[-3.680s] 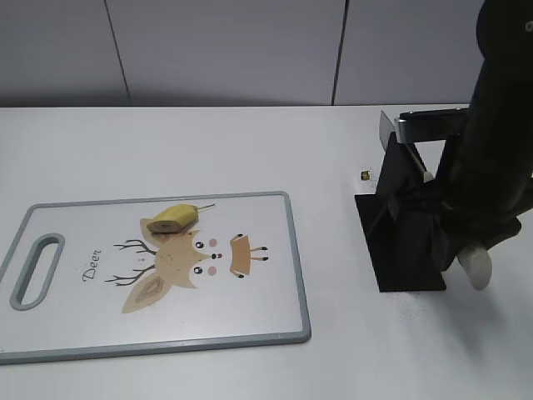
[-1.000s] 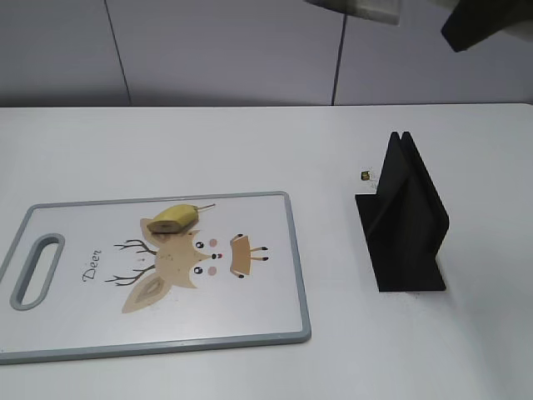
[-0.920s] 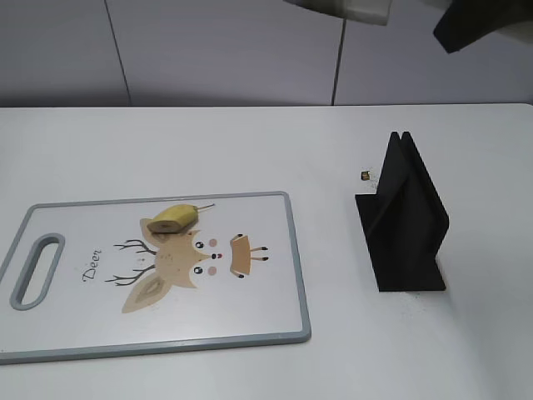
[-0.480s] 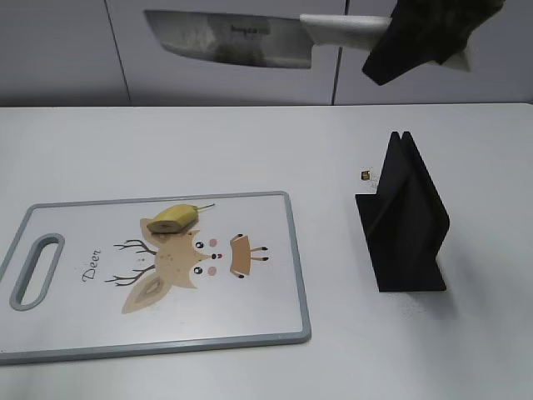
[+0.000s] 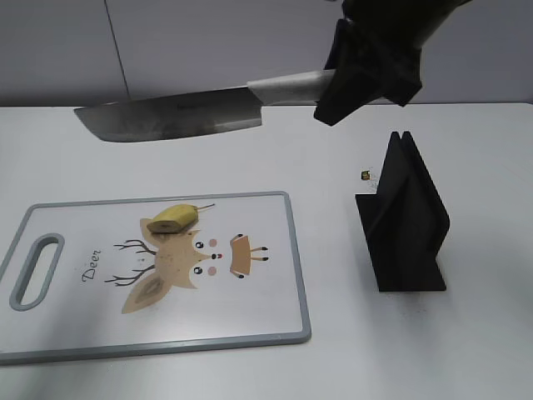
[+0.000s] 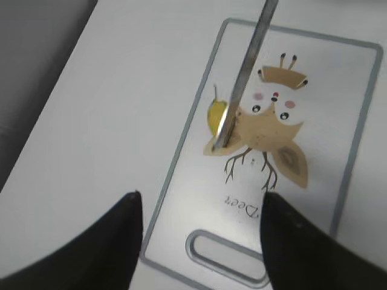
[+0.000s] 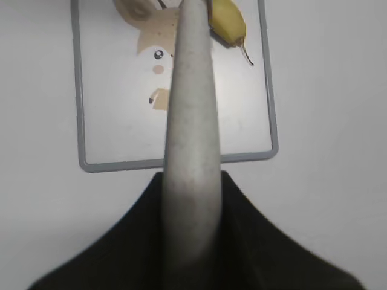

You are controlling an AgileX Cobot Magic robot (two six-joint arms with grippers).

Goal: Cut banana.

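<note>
A short yellow banana piece (image 5: 172, 219) lies on the far part of the deer-print cutting board (image 5: 296, 250). My right gripper (image 5: 358, 71) is shut on the white handle of a big knife (image 5: 171, 114). The blade points left and hangs in the air above the board's far edge, over the banana. In the right wrist view the handle (image 7: 188, 151) runs toward the banana (image 7: 228, 21) between my jaws (image 7: 190, 184). My left gripper (image 6: 201, 196) is open and empty, high over the board (image 6: 338, 109), looking down at the banana (image 6: 215, 115) and the blade (image 6: 245, 72).
A black knife stand (image 5: 408, 225) stands empty on the white table right of the board. A tiny dark object (image 5: 365, 175) lies beside its far left corner. A grey wall closes the back.
The knife was lifted out of the stand by my right gripper. In the last second it has swung down and to the left, from high above the table to over the board.
</note>
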